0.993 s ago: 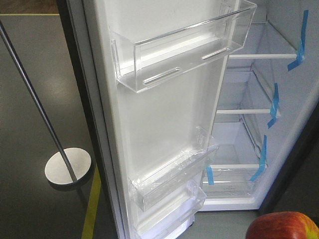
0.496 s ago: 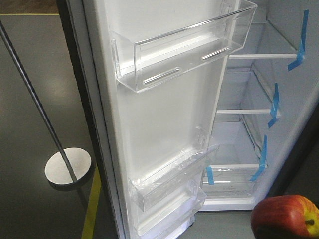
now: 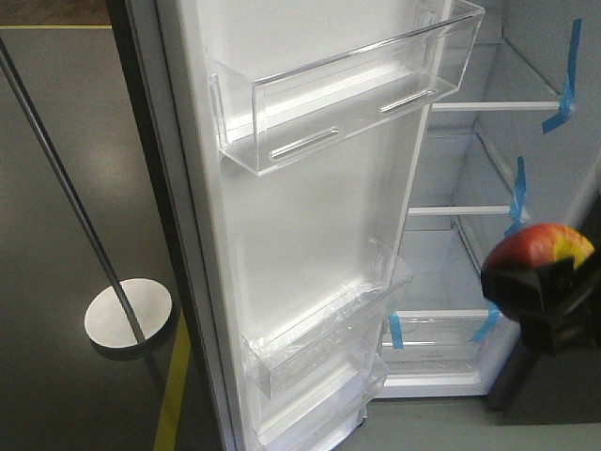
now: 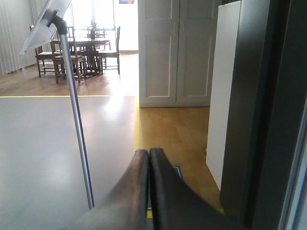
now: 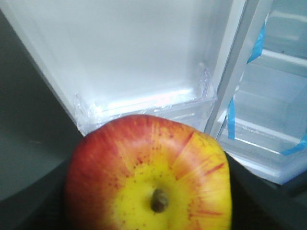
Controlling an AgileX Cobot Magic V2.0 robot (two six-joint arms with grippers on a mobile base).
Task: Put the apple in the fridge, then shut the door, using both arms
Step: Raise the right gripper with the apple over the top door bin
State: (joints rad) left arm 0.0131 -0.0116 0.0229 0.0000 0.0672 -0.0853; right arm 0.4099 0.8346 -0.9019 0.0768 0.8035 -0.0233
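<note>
- Nearest us, our right claw is closed around the round red apple with a yellow patch. It holds the apple in the air before the open compartment, not on any shelf.
- The apple's stem end faces the right wrist camera.
- Our left claw has its fingers pressed together on nothing, just beside the door's dark outer face.
- The tall white-lined fridge door stands open on the left, and its clear plastic bins jut towards the gap.
- Beyond, the dark grey fridge shows white shelves with blue tape strips.
- Farther left, a grey floor carries a yellow line and a round-based pole.
</note>
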